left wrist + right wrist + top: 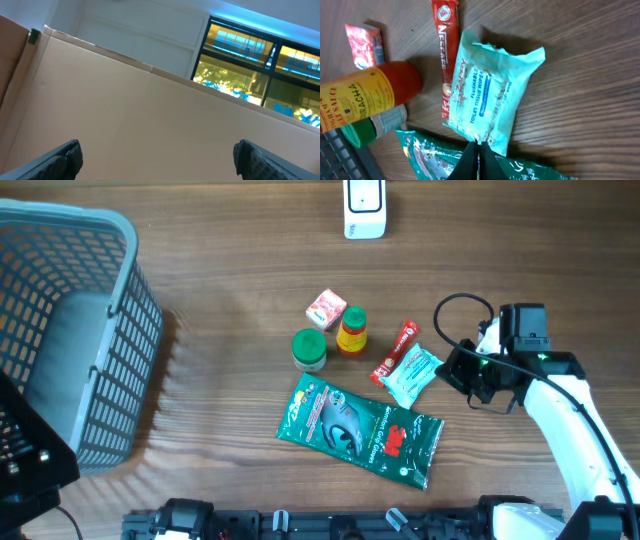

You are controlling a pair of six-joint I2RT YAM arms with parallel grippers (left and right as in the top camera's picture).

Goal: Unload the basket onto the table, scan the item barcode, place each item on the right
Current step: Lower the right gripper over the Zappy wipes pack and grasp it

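Overhead: right pincer [468, 376] at wipes [412, 373], mid bench [540, 250]; scanner [364, 208] well apart at far edge.
Left wrist: left pincer [159, 155] spread wide, empty.
Right wrist: right jaws closed, empty, above the wipes. No hold yet, so open and lower to grasp, then turn barcode to scanner. Stick [445, 60] touches the pack, pouch [427, 152] just beside; either may drag.

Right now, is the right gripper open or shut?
Shut. In the right wrist view, the right gripper has its fingers pressed together above the near edge of the wipes pack; they do not pinch it.
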